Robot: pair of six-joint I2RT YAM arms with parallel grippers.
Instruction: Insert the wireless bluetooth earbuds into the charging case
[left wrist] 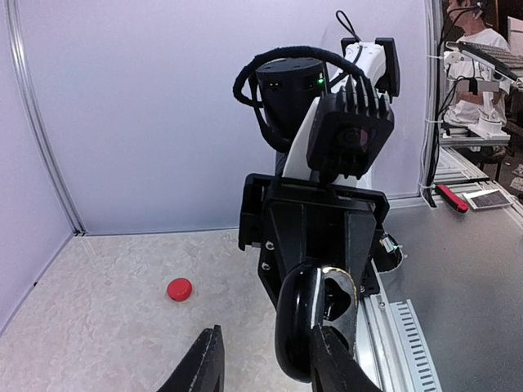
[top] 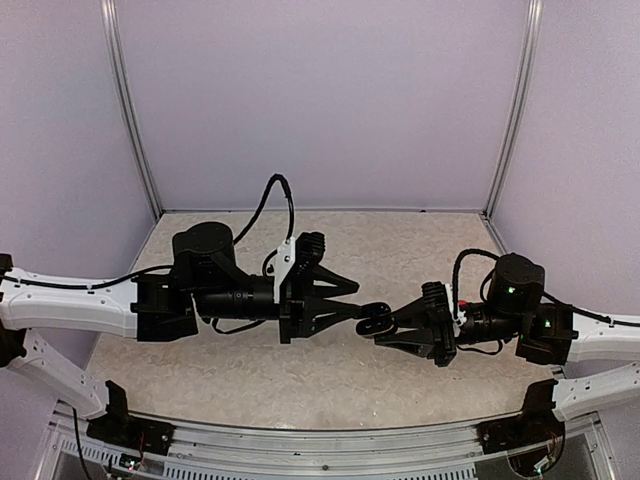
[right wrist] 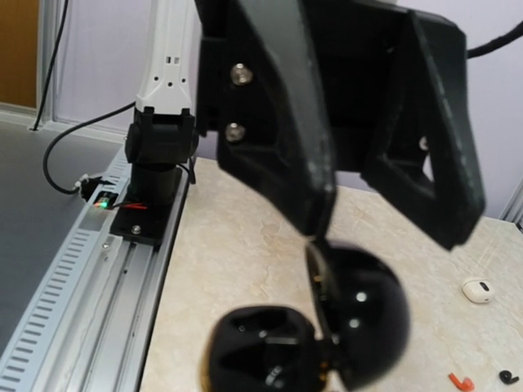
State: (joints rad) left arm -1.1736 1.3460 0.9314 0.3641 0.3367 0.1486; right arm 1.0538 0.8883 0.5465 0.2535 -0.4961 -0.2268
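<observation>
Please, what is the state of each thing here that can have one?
Glossy black pebble-shaped charging case: open, held in the air.
Right gripper: shut on the case.
Left gripper: jaws apart, at the case.
Round red piece: lying on the table.
Small white plastic piece: lying on the table.

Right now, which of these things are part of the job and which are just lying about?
Job: open black charging case; white earbud; tiny red earbud; tiny black earbud.
Lying about: red round piece on the table, role unclear; red-handled tool on the side bench.
</observation>
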